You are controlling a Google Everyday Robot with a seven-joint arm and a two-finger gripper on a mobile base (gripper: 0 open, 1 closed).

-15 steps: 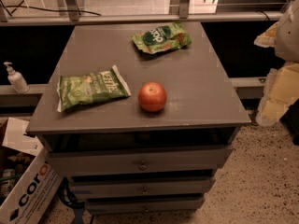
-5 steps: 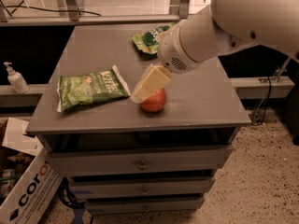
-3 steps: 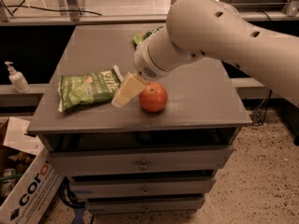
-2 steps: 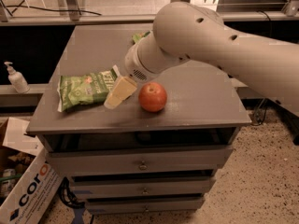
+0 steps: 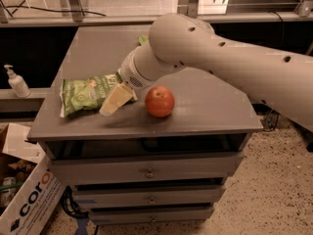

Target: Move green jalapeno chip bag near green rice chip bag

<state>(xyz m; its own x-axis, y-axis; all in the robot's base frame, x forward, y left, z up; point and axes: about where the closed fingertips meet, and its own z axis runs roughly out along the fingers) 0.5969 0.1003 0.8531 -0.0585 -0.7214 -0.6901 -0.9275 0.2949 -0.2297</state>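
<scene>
Gripper [image 5: 116, 99] over the jalapeno bag [image 5: 85, 94], just left of the apple [image 5: 159, 101]; open or closed, you cannot tell. Grip the bag's end low and lift clear of the apple.

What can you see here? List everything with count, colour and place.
cabinet: one, grey, centre, drawers below.
green jalapeno chip bag: one, light green, top, front left.
green rice chip bag: one, green, back, mostly hidden behind arm.
apple: one, red, front centre.
pump bottle: one, white, ledge at left.
cardboard box: one, white, floor lower left.
arm: one, white, extends from right.
gripper: one, cream, at jalapeno bag's right end, beside apple.
</scene>
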